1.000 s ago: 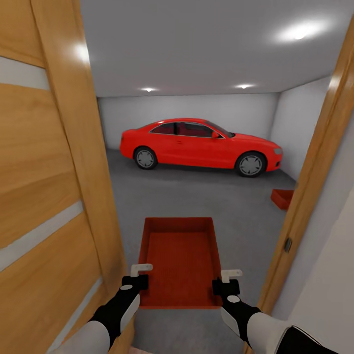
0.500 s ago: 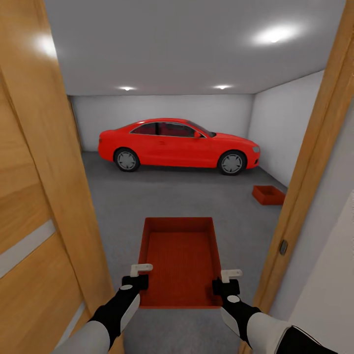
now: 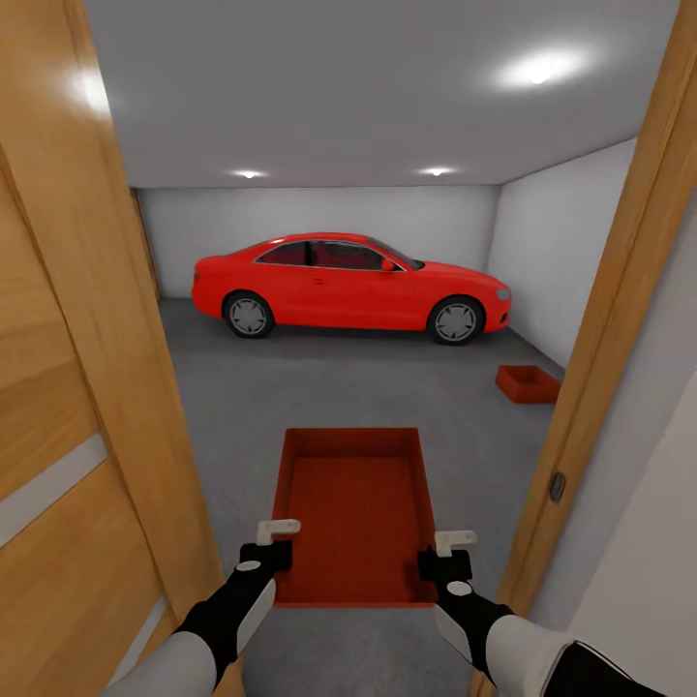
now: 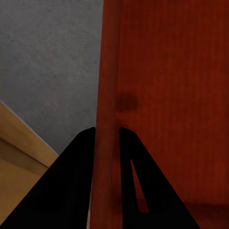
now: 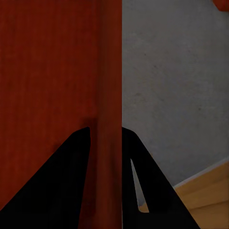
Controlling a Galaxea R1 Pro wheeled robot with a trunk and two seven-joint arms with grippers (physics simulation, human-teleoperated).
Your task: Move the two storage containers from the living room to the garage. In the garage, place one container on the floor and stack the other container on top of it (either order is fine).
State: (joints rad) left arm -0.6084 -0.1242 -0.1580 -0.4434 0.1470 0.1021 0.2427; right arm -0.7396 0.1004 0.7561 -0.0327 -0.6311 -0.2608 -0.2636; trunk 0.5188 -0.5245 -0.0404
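I hold one orange-red storage container [image 3: 353, 513] level in front of me, in the doorway to the garage. My left gripper [image 3: 274, 544] is shut on its left wall [image 4: 107, 119], and my right gripper [image 3: 447, 552] is shut on its right wall [image 5: 109, 119]. The other storage container [image 3: 528, 383] sits on the dark grey concrete floor [image 3: 368, 387] near the right wall, ahead of me.
A wooden door [image 3: 77, 387] stands open close on my left and the wooden door frame [image 3: 620, 319] rises on my right. A red car [image 3: 348, 286] is parked across the far side of the garage, with open concrete between it and me.
Over the last second the view turned to the right, bringing the floor container out from behind the door frame. The held container stays fixed relative to my grippers.
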